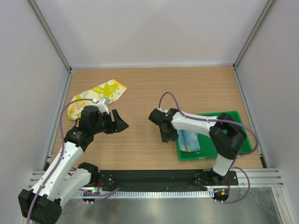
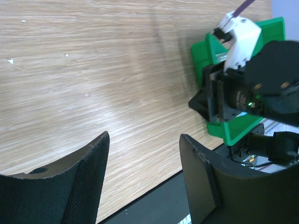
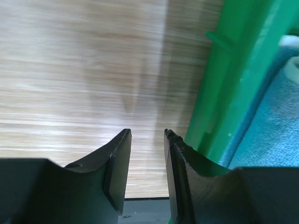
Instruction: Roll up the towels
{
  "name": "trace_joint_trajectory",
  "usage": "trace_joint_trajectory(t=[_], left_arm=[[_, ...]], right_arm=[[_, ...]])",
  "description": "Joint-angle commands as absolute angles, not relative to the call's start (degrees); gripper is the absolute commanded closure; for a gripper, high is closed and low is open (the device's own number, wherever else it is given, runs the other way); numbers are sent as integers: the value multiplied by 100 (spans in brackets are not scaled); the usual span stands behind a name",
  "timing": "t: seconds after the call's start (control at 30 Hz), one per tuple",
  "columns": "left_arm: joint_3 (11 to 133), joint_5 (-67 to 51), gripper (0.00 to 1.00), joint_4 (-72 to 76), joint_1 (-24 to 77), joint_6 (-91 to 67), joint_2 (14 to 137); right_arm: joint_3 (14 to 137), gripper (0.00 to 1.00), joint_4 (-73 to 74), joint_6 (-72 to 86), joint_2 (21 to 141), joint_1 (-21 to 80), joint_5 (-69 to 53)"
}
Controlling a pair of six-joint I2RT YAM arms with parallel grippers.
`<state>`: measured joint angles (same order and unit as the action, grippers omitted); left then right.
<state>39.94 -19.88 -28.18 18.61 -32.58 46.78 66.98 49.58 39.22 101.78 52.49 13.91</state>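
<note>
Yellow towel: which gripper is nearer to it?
Left. The left gripper hangs just beside the yellow towel, toward the arms; the right gripper is far off at the left edge of the tray.

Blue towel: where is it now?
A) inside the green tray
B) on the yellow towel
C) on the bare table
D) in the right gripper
A: the blue towel lies inside the green tray, and nothing sits between the right gripper's fingers.
</note>
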Motion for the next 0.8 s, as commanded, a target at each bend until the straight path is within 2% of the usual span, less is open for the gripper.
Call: trace_joint_trajectory(t=[0.0,0.5,0.67,0.77], left_arm=[[4043,-1995,37,-2821,1828,-3261,4711],[4052,-1837,37,-2848,1828,-3287,4886],[4332,-1363,37,-2821,1828,-3366,5377],[4604,-820,33,-2778,1837,-3480,5859]], right_arm=[[6408,58,5080,3850,9546,4931,1608],[5863,58,5080,3243,8798,3762,1425],[5950,58,4677,3015,8658,3753,959],[6099,58,4421,2848,8517,3753,546]])
